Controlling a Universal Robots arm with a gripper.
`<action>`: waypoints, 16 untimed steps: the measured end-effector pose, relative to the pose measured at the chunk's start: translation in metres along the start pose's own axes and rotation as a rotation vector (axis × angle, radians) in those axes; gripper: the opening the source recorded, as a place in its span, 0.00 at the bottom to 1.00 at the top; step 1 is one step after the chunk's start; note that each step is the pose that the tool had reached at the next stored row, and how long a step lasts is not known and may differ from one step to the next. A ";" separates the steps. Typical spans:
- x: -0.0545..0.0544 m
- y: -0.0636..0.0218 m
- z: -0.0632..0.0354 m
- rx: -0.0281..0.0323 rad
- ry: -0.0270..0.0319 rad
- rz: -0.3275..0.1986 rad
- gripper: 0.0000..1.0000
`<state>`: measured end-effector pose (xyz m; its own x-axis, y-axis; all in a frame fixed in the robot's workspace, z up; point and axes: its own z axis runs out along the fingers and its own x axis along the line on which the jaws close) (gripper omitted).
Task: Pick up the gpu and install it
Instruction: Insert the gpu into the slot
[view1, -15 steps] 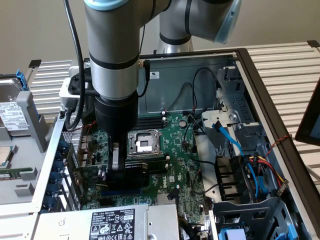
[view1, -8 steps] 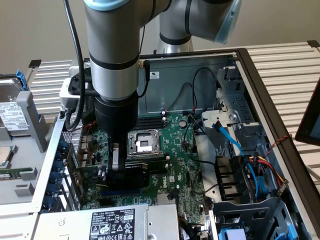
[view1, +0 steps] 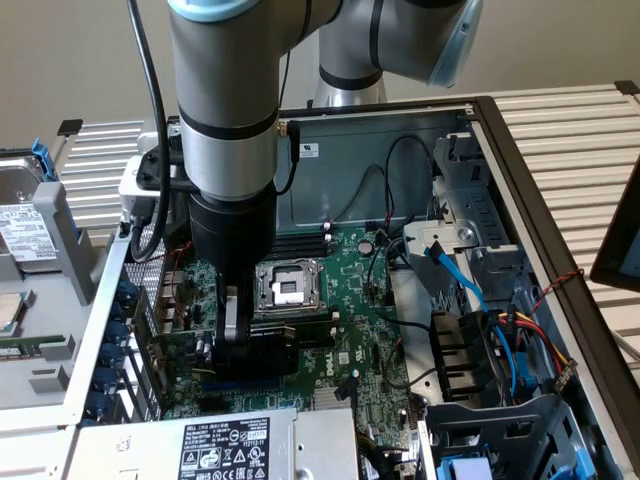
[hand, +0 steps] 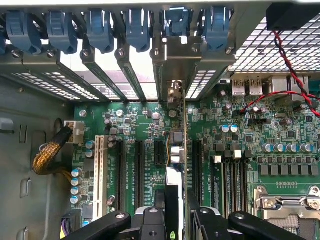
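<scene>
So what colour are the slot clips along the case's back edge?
Blue; the slot clips show best in the wrist view.

The place reads as a robotics lab or computer-assembly test bench. An open desktop computer case (view1: 505, 130) lies flat with its green motherboard (view1: 345, 300) exposed, an industrial robot arm (view1: 225, 110) reaching down into it. At nine o'clock a hard drive (view1: 25, 225) sits in a grey holder on a smooth light-grey board; the white slatted bench top (view1: 575, 135) shows at two o'clock. A plain beige wall (view1: 70, 60) stands behind.
</scene>
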<state>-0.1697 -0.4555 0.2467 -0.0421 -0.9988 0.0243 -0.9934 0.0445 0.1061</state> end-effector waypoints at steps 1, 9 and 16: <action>0.000 0.0000 0.0000 0.0000 0.0000 0.000 0.27; 0.001 -0.0004 0.0000 0.0000 -0.0001 0.000 0.27; 0.001 -0.0010 -0.0001 0.0001 0.0000 0.000 0.27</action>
<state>-0.1686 -0.4561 0.2467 -0.0420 -0.9988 0.0243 -0.9934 0.0443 0.1061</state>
